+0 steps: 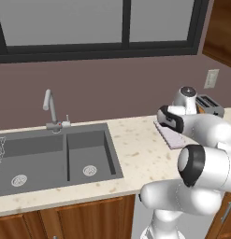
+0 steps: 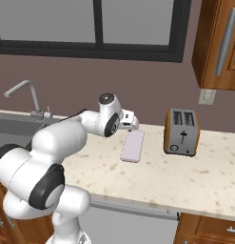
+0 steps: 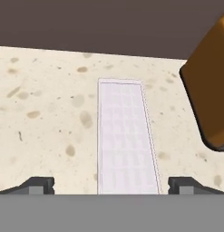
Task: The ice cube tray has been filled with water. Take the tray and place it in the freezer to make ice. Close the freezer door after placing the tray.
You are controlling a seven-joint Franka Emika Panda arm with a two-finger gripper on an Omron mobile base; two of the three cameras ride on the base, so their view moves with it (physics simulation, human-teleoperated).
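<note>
The ice cube tray, thin and pale lavender-white, lies flat on the speckled counter between the sink and the toaster. From the hand view the tray runs lengthwise away from me. My gripper is open, its two dark fingertips standing wide apart on either side of the tray's near end and touching nothing. In the right base view the gripper hovers just above the tray's wall-side end. Part of the tray peeks out behind my arm in the left base view. The freezer is out of view.
An orange-and-grey toaster stands just right of the tray, close to the hand. A double sink with a faucet lies to the left. A wooden wall cabinet hangs at upper right, and the wall is right behind.
</note>
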